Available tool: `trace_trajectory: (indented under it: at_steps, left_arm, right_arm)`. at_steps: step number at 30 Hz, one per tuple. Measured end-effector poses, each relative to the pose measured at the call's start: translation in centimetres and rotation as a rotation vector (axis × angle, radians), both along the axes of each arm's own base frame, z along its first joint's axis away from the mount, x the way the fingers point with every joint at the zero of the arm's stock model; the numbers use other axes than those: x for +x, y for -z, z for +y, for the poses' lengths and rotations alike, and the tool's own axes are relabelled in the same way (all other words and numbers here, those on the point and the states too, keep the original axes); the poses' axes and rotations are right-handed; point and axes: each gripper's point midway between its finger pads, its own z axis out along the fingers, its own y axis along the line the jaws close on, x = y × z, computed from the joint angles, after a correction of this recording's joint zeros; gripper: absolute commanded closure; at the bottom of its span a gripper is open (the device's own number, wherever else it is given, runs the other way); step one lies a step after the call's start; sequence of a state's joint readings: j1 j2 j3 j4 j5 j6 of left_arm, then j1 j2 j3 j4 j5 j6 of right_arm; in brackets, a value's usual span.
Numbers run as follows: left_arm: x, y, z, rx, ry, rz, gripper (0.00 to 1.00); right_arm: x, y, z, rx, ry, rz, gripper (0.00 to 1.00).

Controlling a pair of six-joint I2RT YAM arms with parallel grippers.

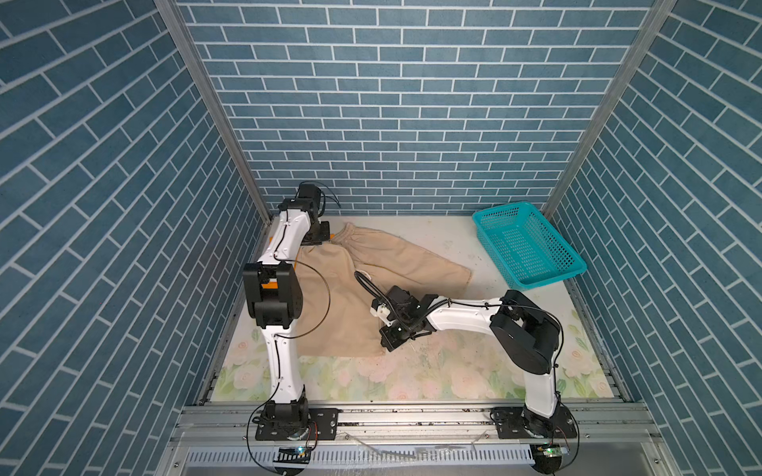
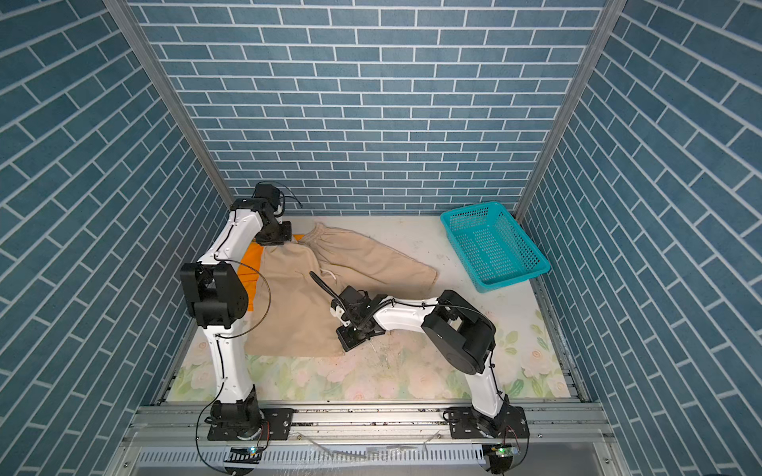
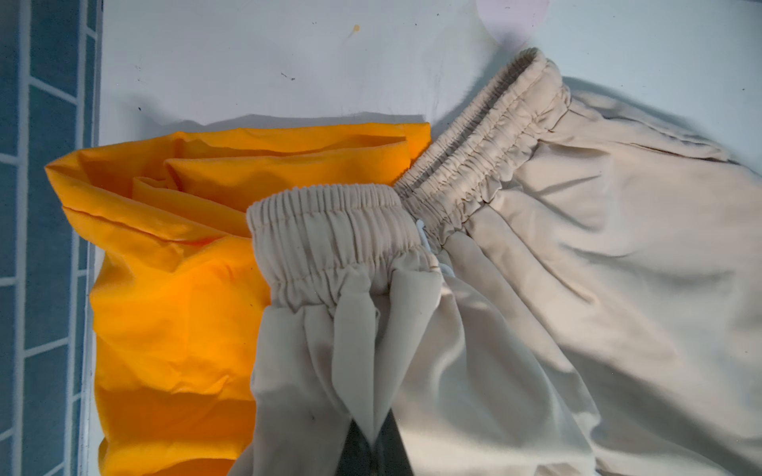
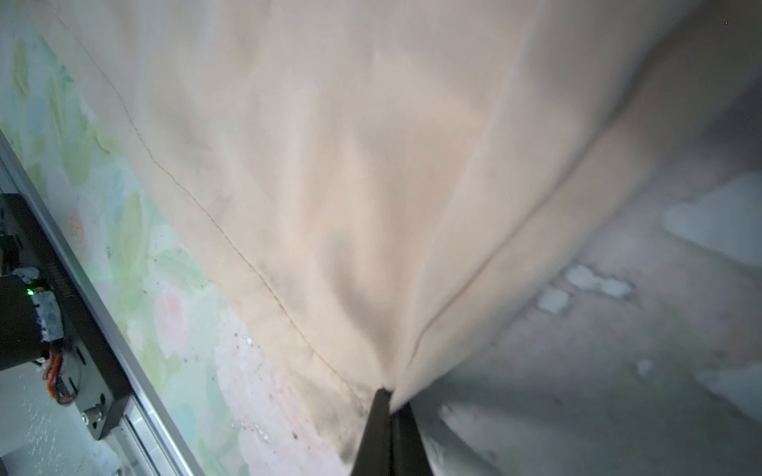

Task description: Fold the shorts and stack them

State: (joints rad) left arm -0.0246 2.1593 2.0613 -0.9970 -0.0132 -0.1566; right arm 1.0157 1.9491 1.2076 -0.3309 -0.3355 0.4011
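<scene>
Left gripper point(image 3: 377, 432) is clenched on the beige shorts point(image 3: 577, 268), and I see cloth pinched between both fingers just below the gathered waistband point(image 3: 330, 230). In a top view it sits at the far left of the table point(image 1: 433, 243), close to the back wall.

Right gripper point(image 4: 389, 395) is closed too, nipping the hem corner point(image 4: 371, 371) of the same pair, with fabric fanning away from the tips. In both top views it sits low at the near right corner of the cloth point(image 1: 389, 342) point(image 2: 350, 338).

Beige shorts lie in a bent shape, the waist end lifted by the left gripper. One leg runs from the left gripper toward the right gripper, its long axis going far to near and its hem toward me. The other leg point(image 1: 416, 259) branches off on the far side of the right gripper and points toward the basket point(image 1: 548, 280). The waist end points at the left gripper.

Orange shorts point(image 3: 173, 288) lie under the beige pair and poke out on the outer side of the left gripper point(image 2: 247, 263), touching it, mostly covered.

In the way: the left arm's elbow point(image 1: 272, 296) hangs over the orange cloth and the beige edge. The right wrist and its cable point(image 1: 371, 288) cover the crotch area, with the white drawstring point(image 1: 363, 274) just beside them. The teal basket is well apart from both grippers, beyond the right one at the far right corner.
</scene>
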Motion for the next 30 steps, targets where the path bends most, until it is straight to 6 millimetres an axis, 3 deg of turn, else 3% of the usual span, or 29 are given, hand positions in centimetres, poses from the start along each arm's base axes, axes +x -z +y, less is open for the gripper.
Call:
trace_trajectory:
  at_steps: [4, 9, 10, 11, 14, 15, 18, 20, 23, 27, 30]
  left_arm:
    - [-1.6, 0.9, -0.8, -0.058, -0.02, 0.032, 1.0]
    - [-5.9, 1.8, -1.2, -0.108, -0.086, 0.066, 0.95]
    - [-7.2, 2.2, -1.3, -0.118, -0.103, 0.078, 0.85]
    - [-8.2, 2.4, -1.5, -0.126, -0.114, 0.087, 0.68]
    - [-11.5, 3.6, -1.9, -0.14, -0.142, 0.118, 0.06]
    - [-12.7, 4.0, -2.1, -0.143, -0.151, 0.13, 0.0]
    - [-14.3, 3.6, -2.2, -0.149, -0.16, 0.139, 0.0]
    - [-13.8, 2.5, -2.5, -0.152, -0.143, 0.109, 0.0]
    - [-11.5, -0.2, -3.9, -0.15, -0.044, 0.031, 0.0]
    - [-6.3, -3.5, -7.9, -0.114, 0.168, -0.089, 0.0]
    - [-2.1, -3.0, -10.6, -0.089, 0.299, -0.131, 0.0]
  right_arm:
    - [1.7, 0.1, -6.4, -0.104, 0.108, 0.095, 1.0]
    - [4.0, -0.1, -15.3, -0.207, 0.314, 0.202, 1.0]
    - [4.0, -0.3, -16.7, -0.22, 0.349, 0.22, 1.0]
    - [4.0, -0.6, -17.7, -0.228, 0.372, 0.231, 1.0]
    - [4.5, -2.1, -19.6, -0.221, 0.42, 0.23, 0.74]
    - [4.7, -2.6, -19.9, -0.21, 0.429, 0.22, 0.69]
    - [5.1, -3.7, -20.4, -0.187, 0.43, 0.195, 0.62]
    - [5.2, -3.9, -20.5, -0.182, 0.431, 0.19, 0.6]
    - [5.3, -4.7, -20.5, -0.158, 0.434, 0.175, 0.59]
    - [5.6, -6.9, -20.0, -0.073, 0.436, 0.108, 0.58]
    - [5.6, -8.5, -19.9, -0.001, 0.448, 0.038, 0.57]
